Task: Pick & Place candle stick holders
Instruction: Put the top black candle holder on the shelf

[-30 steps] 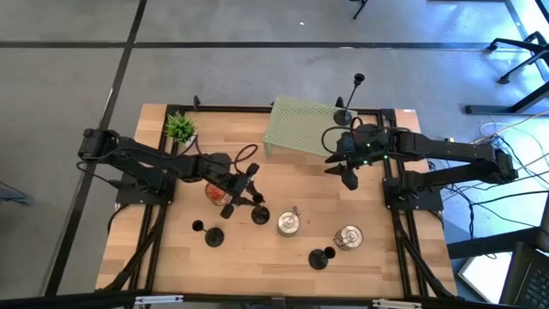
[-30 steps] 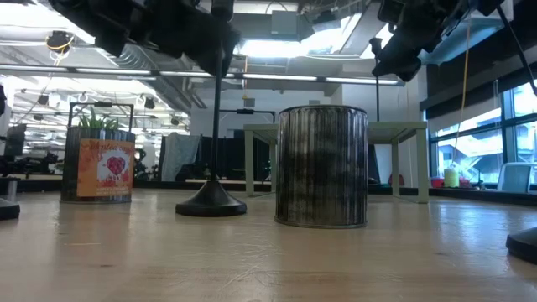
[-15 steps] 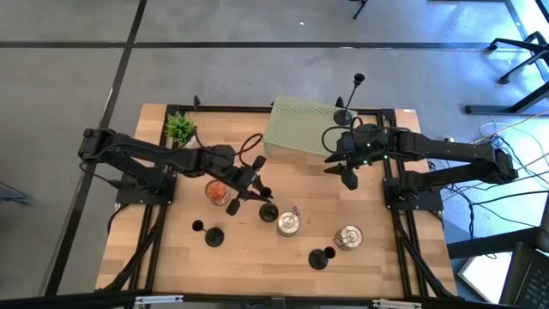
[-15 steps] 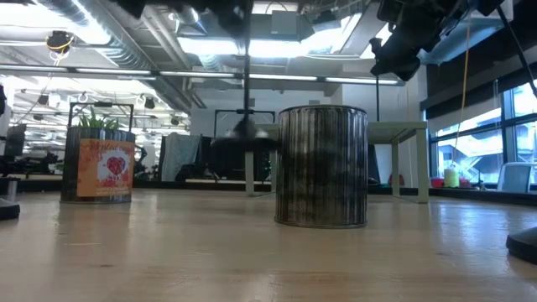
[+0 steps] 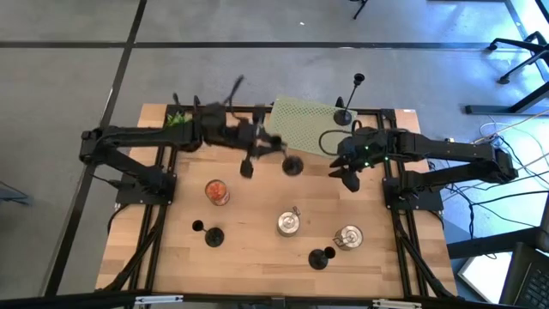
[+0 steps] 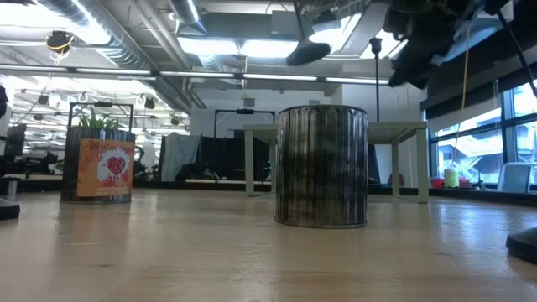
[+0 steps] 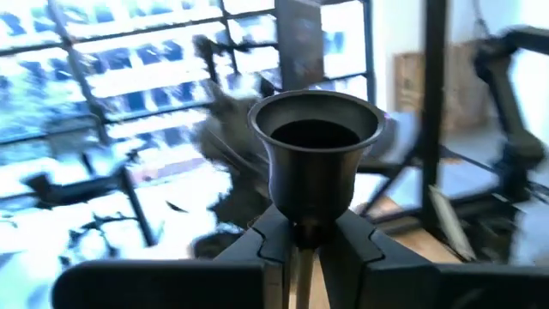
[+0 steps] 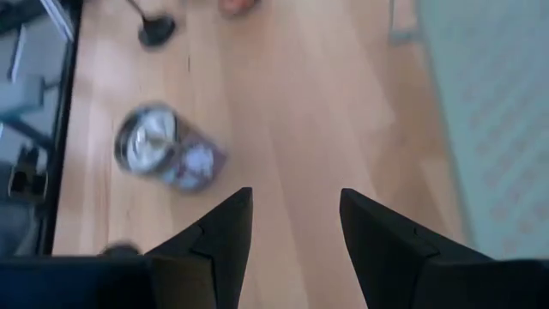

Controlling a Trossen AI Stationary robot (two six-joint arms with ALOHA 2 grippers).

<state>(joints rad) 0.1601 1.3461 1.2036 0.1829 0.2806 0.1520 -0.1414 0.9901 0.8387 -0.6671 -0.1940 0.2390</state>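
Observation:
My left gripper (image 5: 260,146) is shut on a slim black candlestick holder, high over the table's far middle, beside the green perforated box (image 5: 300,129). The holder's round base (image 5: 292,165) also shows high up in the low view (image 6: 307,52). A second holder (image 5: 343,116) stands on its base at the far right. Two more (image 5: 213,236) (image 5: 322,257) stand on their bases near the front edge. My right gripper (image 5: 347,176) is open and empty above the table's right side. My left gripper pinches the holder's thin stem (image 7: 304,257) between its two fingers, just below the small cup top (image 7: 316,137). The holder is lifted clear of the table and tilted, its base (image 6: 307,52) in the air.
A glass jar with red contents (image 5: 217,191) and two silver tins (image 5: 288,223) (image 5: 347,236) stand mid-table. A potted plant (image 5: 178,120) is at the far left corner. In the right wrist view one tin (image 8: 163,154) lies up and to the left of the open fingers.
My left gripper has lifted the holder off the table from beside the glass jar. It has carried it up and toward the far edge and the green box. The holder, upright on its base a second ago, is now clear of the table and tilted.

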